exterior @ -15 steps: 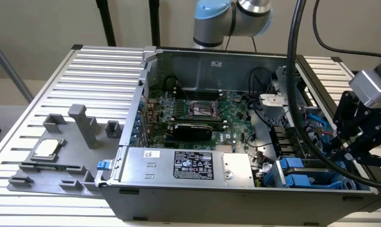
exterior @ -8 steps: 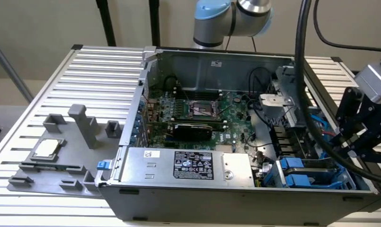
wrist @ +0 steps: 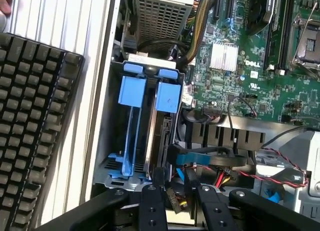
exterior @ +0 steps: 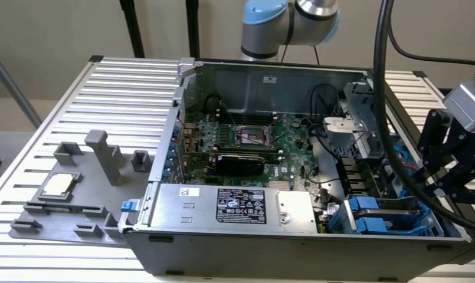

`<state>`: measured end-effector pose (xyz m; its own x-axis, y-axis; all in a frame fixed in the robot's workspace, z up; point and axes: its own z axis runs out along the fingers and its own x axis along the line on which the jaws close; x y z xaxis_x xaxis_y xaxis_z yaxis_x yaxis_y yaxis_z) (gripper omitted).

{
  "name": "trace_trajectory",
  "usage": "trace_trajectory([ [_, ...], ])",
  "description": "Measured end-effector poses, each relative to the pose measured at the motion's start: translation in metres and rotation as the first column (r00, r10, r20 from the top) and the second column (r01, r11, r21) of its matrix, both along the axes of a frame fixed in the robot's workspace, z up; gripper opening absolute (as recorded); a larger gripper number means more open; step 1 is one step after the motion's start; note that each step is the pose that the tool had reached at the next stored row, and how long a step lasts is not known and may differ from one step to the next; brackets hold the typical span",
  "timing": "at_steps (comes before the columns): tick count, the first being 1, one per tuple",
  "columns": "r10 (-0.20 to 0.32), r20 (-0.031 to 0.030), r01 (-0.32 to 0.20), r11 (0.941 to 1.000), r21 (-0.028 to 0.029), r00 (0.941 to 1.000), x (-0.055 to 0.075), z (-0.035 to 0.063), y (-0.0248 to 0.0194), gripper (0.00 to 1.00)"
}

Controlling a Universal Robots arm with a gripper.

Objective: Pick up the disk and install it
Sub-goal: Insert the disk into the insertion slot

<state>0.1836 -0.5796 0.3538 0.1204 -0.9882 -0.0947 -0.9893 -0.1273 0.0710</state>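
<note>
The disk (wrist: pixel 162 135) is not on the surface (exterior: pixel 127 82). It stands on edge in its blue carrier inside the drive cage (wrist: pixel 113 121), in the slot nearer the motherboard (wrist: pixel 250 76), beside a second blue carrier (wrist: pixel 132 93) in the slot nearer the case wall. The cage fills the corner of the computer case (exterior: pixel 300 250) that faces the surface's near edge on the exterior view's right. With the disk in the cage and nothing in the grasp, the work looks to be at the tail of the install step, with the pick-up done; whether the carrier is latched fully home cannot be told. Any further seating would call for a straight push along the slot on the carrier's end, kept off the red and blue cables (wrist: pixel 220 177) bunched just beside the cage. The pincer (wrist: pixel 175 175) hangs over the cage's cable end with its two black fingers (wrist: pixel 152 203) spread apart and a clear gap between them. It grips nothing and touches neither the disk nor the carrier. A keyboard (wrist: pixel 30 121) lies outside the case, along the wall beside the cage.
</note>
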Motion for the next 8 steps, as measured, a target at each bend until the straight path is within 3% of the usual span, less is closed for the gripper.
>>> trace_trajectory([
  [8,0.003,0.0005,-0.003,1.0000,-0.0002,1.0000,0.0045,-0.0026,0.0000,1.00],
])
